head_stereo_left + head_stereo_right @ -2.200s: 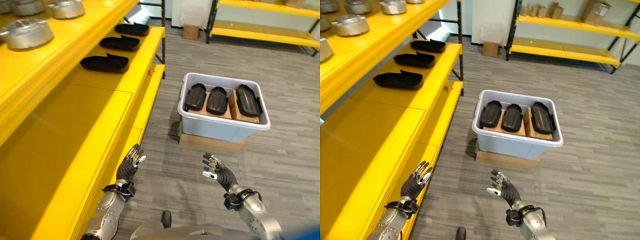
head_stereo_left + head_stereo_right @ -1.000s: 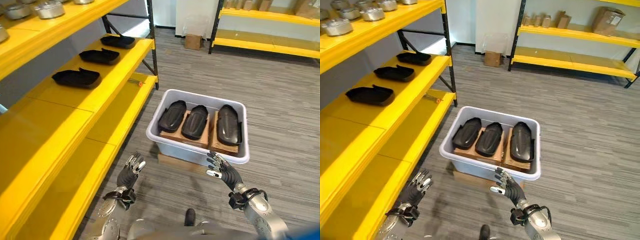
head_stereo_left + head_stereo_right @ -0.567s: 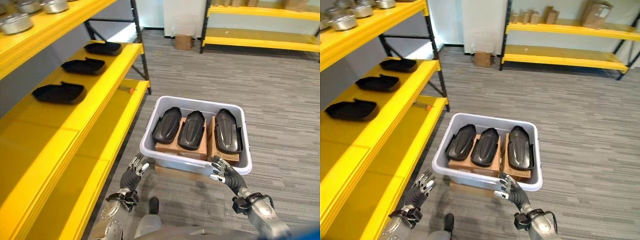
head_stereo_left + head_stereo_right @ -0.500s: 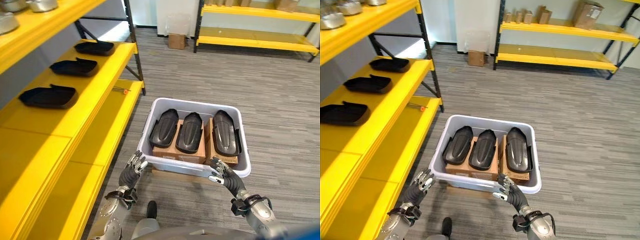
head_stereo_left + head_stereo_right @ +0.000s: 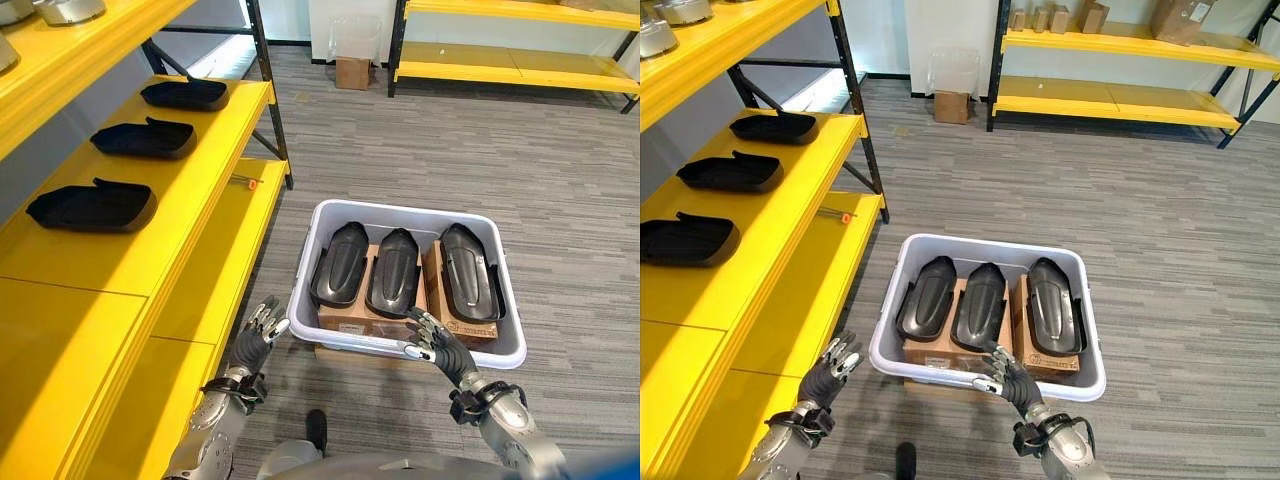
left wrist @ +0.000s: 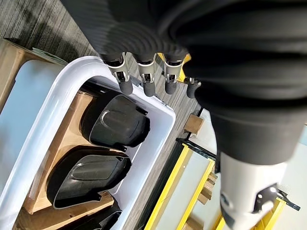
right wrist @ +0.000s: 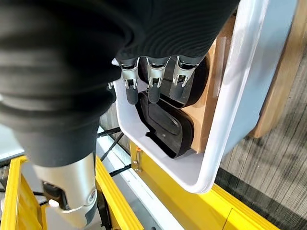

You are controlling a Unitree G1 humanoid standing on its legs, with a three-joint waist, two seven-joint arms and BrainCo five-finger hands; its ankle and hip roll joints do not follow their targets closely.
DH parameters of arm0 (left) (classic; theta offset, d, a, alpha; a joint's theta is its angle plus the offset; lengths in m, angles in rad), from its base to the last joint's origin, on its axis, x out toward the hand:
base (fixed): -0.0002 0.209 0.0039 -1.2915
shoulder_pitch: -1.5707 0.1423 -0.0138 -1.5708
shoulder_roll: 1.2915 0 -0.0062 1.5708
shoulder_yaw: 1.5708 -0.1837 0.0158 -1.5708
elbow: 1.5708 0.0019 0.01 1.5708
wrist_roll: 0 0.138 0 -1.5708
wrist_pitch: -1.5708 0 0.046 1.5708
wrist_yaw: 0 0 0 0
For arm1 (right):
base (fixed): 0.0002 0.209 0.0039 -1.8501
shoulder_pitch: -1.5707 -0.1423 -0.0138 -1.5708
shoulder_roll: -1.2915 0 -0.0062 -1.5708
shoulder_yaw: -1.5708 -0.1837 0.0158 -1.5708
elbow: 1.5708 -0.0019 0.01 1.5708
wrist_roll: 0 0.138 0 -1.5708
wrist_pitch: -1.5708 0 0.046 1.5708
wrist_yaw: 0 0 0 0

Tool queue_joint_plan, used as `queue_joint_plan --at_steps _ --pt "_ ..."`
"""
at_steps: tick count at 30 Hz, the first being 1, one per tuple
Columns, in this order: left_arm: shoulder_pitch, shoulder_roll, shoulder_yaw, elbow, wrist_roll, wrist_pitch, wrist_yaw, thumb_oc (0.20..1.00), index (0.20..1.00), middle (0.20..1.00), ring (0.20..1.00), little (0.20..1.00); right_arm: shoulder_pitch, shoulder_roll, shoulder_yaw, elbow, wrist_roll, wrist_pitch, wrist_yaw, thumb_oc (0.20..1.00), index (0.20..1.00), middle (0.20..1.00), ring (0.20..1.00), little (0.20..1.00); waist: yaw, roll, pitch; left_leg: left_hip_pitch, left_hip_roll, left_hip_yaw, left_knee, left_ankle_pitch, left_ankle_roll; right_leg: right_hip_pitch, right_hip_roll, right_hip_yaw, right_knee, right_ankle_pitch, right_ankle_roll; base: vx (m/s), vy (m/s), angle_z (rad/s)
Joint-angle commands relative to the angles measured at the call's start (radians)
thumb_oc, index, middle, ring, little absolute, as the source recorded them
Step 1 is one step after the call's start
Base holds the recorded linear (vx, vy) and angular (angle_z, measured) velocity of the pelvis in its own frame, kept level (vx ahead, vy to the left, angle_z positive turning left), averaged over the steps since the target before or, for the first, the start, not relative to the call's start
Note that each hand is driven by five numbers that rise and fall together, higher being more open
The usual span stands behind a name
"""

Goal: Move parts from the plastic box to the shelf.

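A pale grey plastic box (image 5: 405, 209) stands on a cardboard carton beside the yellow shelf (image 5: 120, 270). Inside it, three black moulded parts (image 5: 341, 264) (image 5: 394, 271) (image 5: 468, 270) lie side by side on cardboard cartons. Three more black parts (image 5: 92, 205) (image 5: 143, 138) (image 5: 185, 93) rest in a row on the shelf. My right hand (image 5: 435, 345) is open over the box's near rim, holding nothing. My left hand (image 5: 255, 335) is open just left of the box, between it and the shelf. In the wrist views both hands' fingers (image 6: 146, 79) (image 7: 153, 81) point toward the box with nothing in them.
Silver metal parts (image 5: 65, 8) sit on the upper shelf level. A small orange item (image 5: 251, 183) lies on the low shelf board. A cardboard box (image 5: 352, 72) and another yellow rack (image 5: 500, 70) stand at the far wall. Open carpet lies right of the box.
The whole picture has shifted, so the camera has turned toward the box and come closer. My right hand now reaches over the box's near rim. Both hands stay open.
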Motion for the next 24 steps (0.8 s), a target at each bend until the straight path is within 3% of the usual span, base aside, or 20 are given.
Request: queue_joint_plan --at_steps 1,2,3,4,6,7,8,9,11,12,15,18,19,24 --pt "-0.017 0.023 -0.011 -0.025 0.036 -0.038 0.004 1.000 1.000 1.000 1.000 1.000 -0.027 -0.011 0.016 -0.033 -0.023 -0.041 0.015 1.000 1.000 1.000 1.000 1.000 0.008 0.014 -0.074 -0.093 0.059 -0.042 0.145 -0.055 -0.013 -0.083 -0.086 -0.013 0.245 0.151 0.094 0.02 0.130 -0.01" --pt "-0.022 0.028 -0.015 -0.030 0.042 -0.038 0.007 1.000 1.000 1.000 1.000 1.000 -0.032 -0.003 0.022 -0.036 -0.018 -0.040 0.016 1.000 1.000 1.000 1.000 1.000 -0.006 0.025 -0.054 -0.068 0.051 -0.059 0.135 -0.061 0.006 -0.159 -0.078 0.022 0.395 0.225 0.097 0.02 0.129 -0.09" --pt "-0.022 0.028 -0.014 -0.030 0.042 -0.038 0.007 1.000 1.000 1.000 1.000 1.000 -0.032 -0.003 0.022 -0.036 -0.018 -0.040 0.016 1.000 1.000 1.000 1.000 1.000 -0.004 0.025 -0.055 -0.069 0.051 -0.057 0.134 -0.061 0.006 -0.163 -0.078 0.025 0.399 0.224 0.097 0.01 0.205 0.18" --pt "-0.043 0.037 -0.024 -0.042 0.049 -0.040 0.010 1.000 1.000 1.000 1.000 1.000 -0.043 0.000 0.027 -0.057 -0.004 -0.043 0.015 1.000 1.000 1.000 1.000 1.000 -0.024 0.065 -0.004 -0.038 0.062 -0.071 0.132 -0.067 0.023 -0.260 -0.054 0.036 0.566 0.263 0.087 0.05 0.129 0.32" --pt "-0.046 0.040 -0.021 -0.044 0.046 -0.042 0.010 1.000 1.000 1.000 1.000 1.000 -0.039 0.003 0.021 -0.064 0.002 -0.046 0.010 1.000 1.000 1.000 1.000 1.000 -0.021 0.069 -0.007 -0.016 0.067 -0.064 0.120 -0.079 0.015 -0.273 -0.118 -0.034 0.497 0.224 0.074 0.11 0.051 0.34" --pt "-0.046 0.040 -0.021 -0.044 0.046 -0.042 0.010 1.000 1.000 1.000 1.000 1.000 -0.038 0.003 0.020 -0.064 0.002 -0.045 0.010 1.000 1.000 1.000 1.000 1.000 -0.025 0.069 -0.005 -0.012 0.066 -0.068 0.119 -0.080 0.014 -0.266 -0.119 -0.039 0.496 0.221 0.074 0.11 -0.055 0.11" --pt "-0.045 0.044 -0.017 -0.043 0.040 -0.042 0.010 1.000 1.000 1.000 1.000 1.000 -0.039 0.006 0.019 -0.068 0.009 -0.048 0.006 1.000 1.000 1.000 1.000 1.000 -0.024 0.070 -0.005 -0.001 0.073 -0.070 0.115 -0.085 0.005 -0.258 -0.150 -0.074 0.446 0.207 0.068 0.16 -0.283 0.11" --pt "-0.029 0.045 0.000 -0.050 0.014 -0.047 0.013 1.000 1.000 1.000 1.000 1.000 -0.047 -0.003 0.012 -0.085 0.009 -0.054 -0.001 1.000 1.000 1.000 1.000 1.000 -0.011 0.050 0.002 0.022 0.103 -0.048 0.112 -0.110 -0.037 -0.262 -0.253 -0.177 0.231 0.265 0.090 0.15 -0.279 0.05" --pt "-0.022 0.047 0.010 -0.052 0.014 -0.048 0.014 1.000 1.000 1.000 1.000 1.000 -0.043 -0.008 0.009 -0.095 0.004 -0.053 -0.002 1.000 1.000 1.000 1.000 1.000 -0.014 0.038 0.011 0.029 0.108 -0.049 0.124 -0.118 -0.047 -0.245 -0.261 -0.184 0.199 0.301 0.105 0.09 -0.293 -0.44" --pt "-0.021 0.040 0.012 -0.029 0.022 -0.047 0.015 1.000 1.000 1.000 1.000 1.000 -0.030 -0.013 -0.004 -0.105 0.006 -0.049 0.002 1.000 1.000 1.000 1.000 1.000 -0.023 0.012 0.002 0.026 0.122 -0.049 0.137 -0.122 -0.068 -0.211 -0.232 -0.172 0.171 0.268 0.109 0.07 -0.341 -0.45" --pt "-0.019 0.027 0.025 -0.028 0.014 -0.051 0.012 1.000 1.000 1.000 1.000 1.000 -0.018 -0.025 -0.024 -0.128 0.018 -0.054 0.007 1.000 1.000 1.000 1.000 1.000 -0.025 0.007 -0.020 0.037 0.157 -0.050 0.122 -0.104 -0.094 -0.189 -0.207 -0.205 0.156 0.245 0.110 0.05 -0.175 0.38" --pt "-0.006 0.019 0.031 -0.033 0.015 -0.048 0.003 1.000 1.000 1.000 1.000 1.000 0.004 -0.038 -0.053 -0.140 0.029 -0.056 0.009 1.000 1.000 1.000 1.000 1.000 -0.039 0.013 -0.036 0.036 0.188 -0.057 0.114 -0.090 -0.108 -0.166 -0.170 -0.206 0.152 0.208 0.096 0.07 -0.188 0.07" --pt "0.008 0.014 0.041 -0.038 0.005 -0.049 0.002 1.000 1.000 1.000 1.000 1.000 0.015 -0.049 -0.064 -0.161 0.052 -0.060 0.010 1.000 1.000 1.000 1.000 1.000 -0.044 0.027 -0.038 0.047 0.219 -0.058 0.101 -0.076 -0.118 -0.160 -0.141 -0.207 0.157 0.173 0.080 0.07 -0.211 -0.17" --pt "0.034 0.009 0.065 -0.062 0.001 -0.043 -0.011 1.000 1.000 1.000 1.000 1.000 0.029 -0.079 -0.094 -0.214 0.069 -0.067 0.032 1.000 1.000 1.000 1.000 1.000 -0.049 0.043 -0.040 0.072 0.249 -0.040 0.061 -0.053 -0.132 -0.153 -0.113 -0.203 0.153 0.146 0.069 0.06 -0.105 -0.09"
